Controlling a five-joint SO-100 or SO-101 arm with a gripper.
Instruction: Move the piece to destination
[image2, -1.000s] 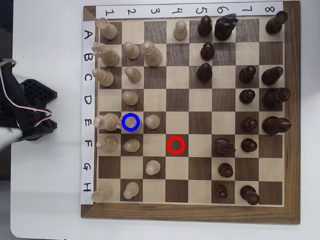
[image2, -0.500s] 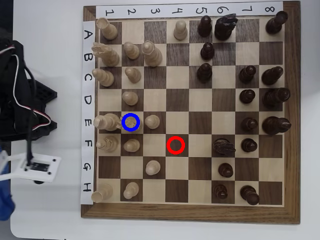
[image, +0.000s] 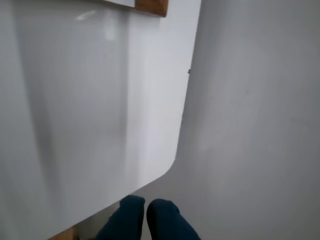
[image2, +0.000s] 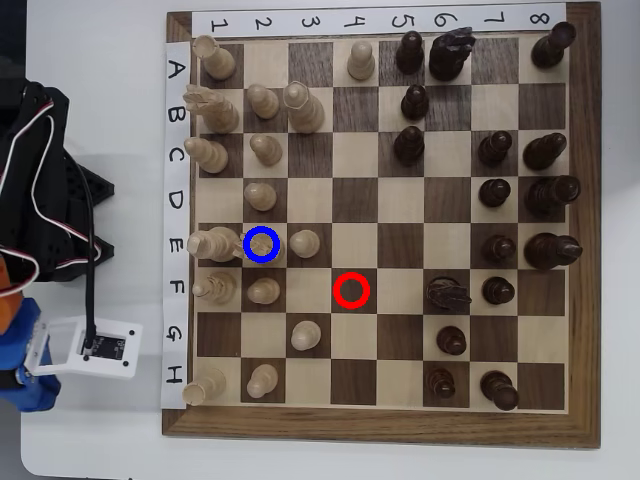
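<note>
Overhead view: end effector (image2: 25, 385) sits off-board, seemingly well apart from piece (image2: 305, 243).

My hand (image: 145, 220) shows only as two dark blue fingertips cut off by the bottom edge of the wrist view, but I can tell it is shut. That view catches just one wooden corner of the chessboard (image: 151, 6) at the top edge; no pieces show there. Overhead, my arm (image2: 40, 200) runs off the left edge.
</note>
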